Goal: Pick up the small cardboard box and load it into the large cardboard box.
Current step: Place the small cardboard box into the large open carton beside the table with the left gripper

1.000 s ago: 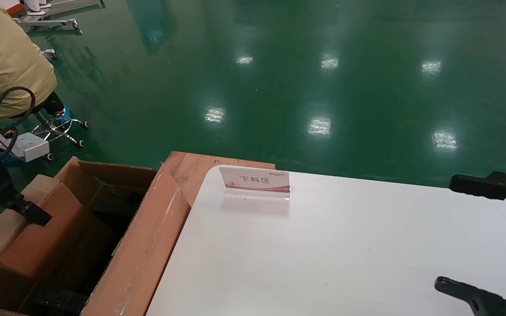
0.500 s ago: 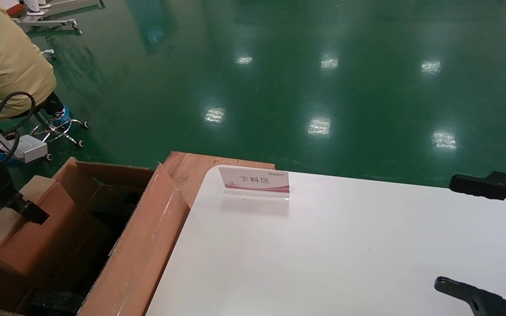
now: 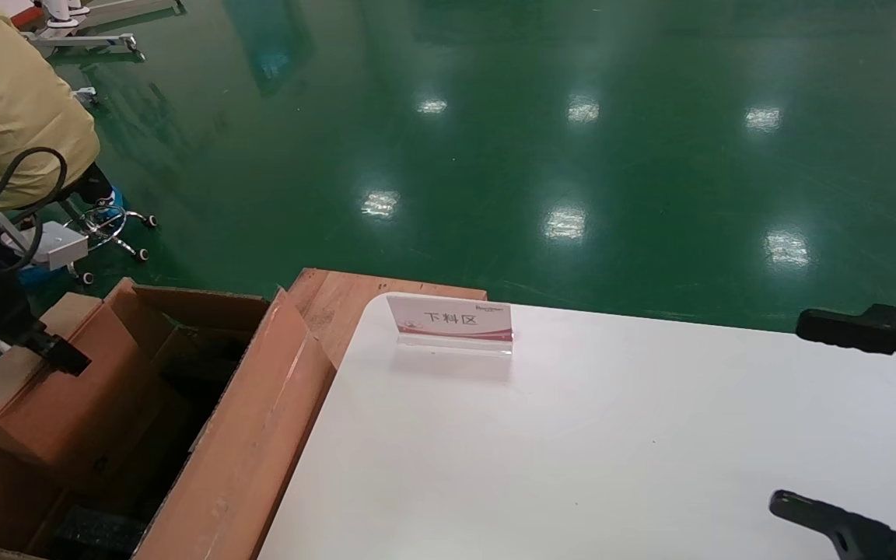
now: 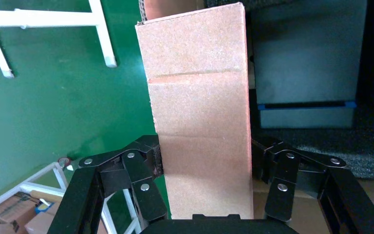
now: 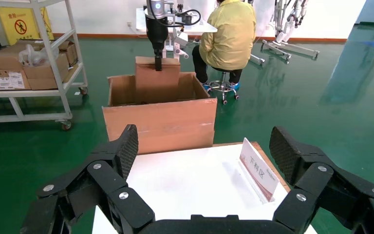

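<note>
Clamped on the small cardboard box [image 4: 199, 122], the left gripper [image 3: 51, 354] holds it upright at the frame's left, partly inside the large cardboard box [image 3: 246, 435], ready for lowering, while the right gripper [image 5: 204, 170] idles open over the table [image 3: 611, 435].

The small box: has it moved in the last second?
Yes. The small box, clamped in the left end effector, has shifted slightly against the large box's rim. The right end effector hangs over the table's right edge.

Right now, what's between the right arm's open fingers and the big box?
In the right wrist view: bare white table and a small sign lie between the right gripper and the large cardboard box.
</note>
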Robot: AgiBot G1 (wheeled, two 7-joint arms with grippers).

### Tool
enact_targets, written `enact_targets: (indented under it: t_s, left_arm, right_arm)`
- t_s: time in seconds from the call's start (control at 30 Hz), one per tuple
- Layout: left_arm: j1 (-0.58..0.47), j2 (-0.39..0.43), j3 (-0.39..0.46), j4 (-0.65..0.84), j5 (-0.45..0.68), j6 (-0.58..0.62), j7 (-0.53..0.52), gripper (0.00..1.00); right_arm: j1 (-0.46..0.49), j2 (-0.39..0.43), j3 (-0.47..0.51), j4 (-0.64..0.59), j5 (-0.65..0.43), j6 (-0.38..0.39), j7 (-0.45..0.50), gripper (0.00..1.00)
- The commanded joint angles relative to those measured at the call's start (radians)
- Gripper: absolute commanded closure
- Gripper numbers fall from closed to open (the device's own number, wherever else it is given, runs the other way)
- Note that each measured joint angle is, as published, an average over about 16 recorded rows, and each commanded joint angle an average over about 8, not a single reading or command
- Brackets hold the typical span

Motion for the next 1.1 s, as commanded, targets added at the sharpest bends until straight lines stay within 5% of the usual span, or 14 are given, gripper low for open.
enact_targets:
  t_s: [0.03, 0.73, 1.0, 1.1]
  left_arm:
    - [0.011, 0.011, -0.004, 0.029, -0.007, 0.000, 0.018, 1.00]
    - [0.188, 0.056, -0.047, 0.231, -0.095, -0.022, 0.097, 0.99]
    - [0.214, 0.074, -0.047, 0.273, -0.100, -0.013, 0.103, 0.01]
    - [0.218, 0.076, -0.046, 0.278, -0.099, -0.012, 0.104, 0.00]
  right_arm:
    - [0.000, 0.000, 0.000, 0.000, 0.000, 0.000, 0.000, 0.00]
    - [0.000, 0.000, -0.001, 0.000, 0.001, 0.001, -0.001, 0.00]
    - [0.000, 0.001, -0.001, 0.000, 0.001, 0.001, -0.001, 0.00]
    - [0.000, 0.001, -0.001, 0.000, 0.001, 0.001, -0.001, 0.00]
